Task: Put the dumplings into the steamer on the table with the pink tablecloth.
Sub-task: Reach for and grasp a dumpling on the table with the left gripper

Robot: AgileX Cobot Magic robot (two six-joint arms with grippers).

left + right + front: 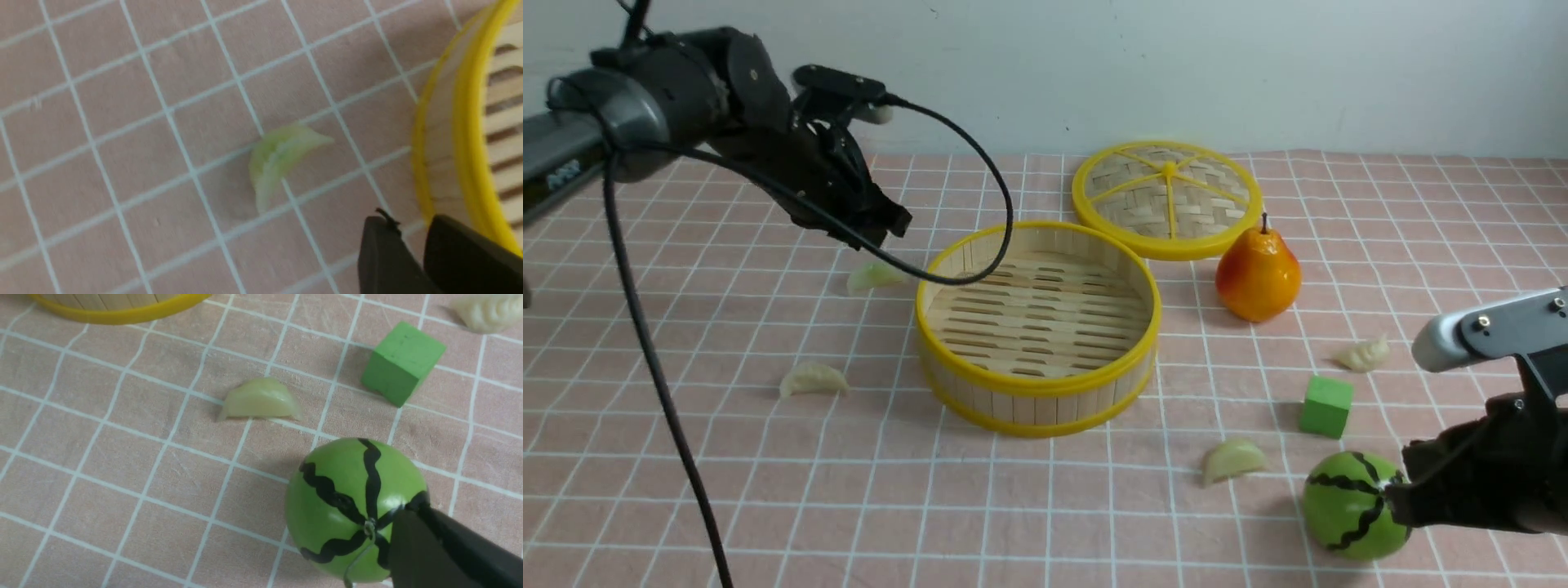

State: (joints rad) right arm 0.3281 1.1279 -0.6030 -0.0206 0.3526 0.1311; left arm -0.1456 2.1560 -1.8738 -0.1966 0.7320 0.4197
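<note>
All four small, glossy, crescent-shaped toy dumplings (pixel 813 380), pale cream to green, lie out on the pink white-gridded tablecloth (pixel 768 490) that covers the table (pixel 1094 531). None is in the round, yellow-rimmed bamboo-slat steamer (pixel 1037 388). My left gripper (pixel 886 222) hovers with its black fingers about a third open and nothing held. The greenish dumpling (pixel 282 157) lies just below and slightly off its tips, and the steamer wall is close beside the fingers. My right gripper (pixel 1401 494) sits low against a green, black-striped toy watermelon ball (pixel 1347 506); its jaws are shut. Another dumpling (pixel 261 401) lies just beyond that ball, near a green cube (pixel 402 361). I judge these pieces light, smooth and apt to squirt out of a pinch, so I would grip each across its plump middle, not the thin pointed ends. Nothing carries a readable brand; the white lettering on the left arm (pixel 572 155) is too small to read.
</note>
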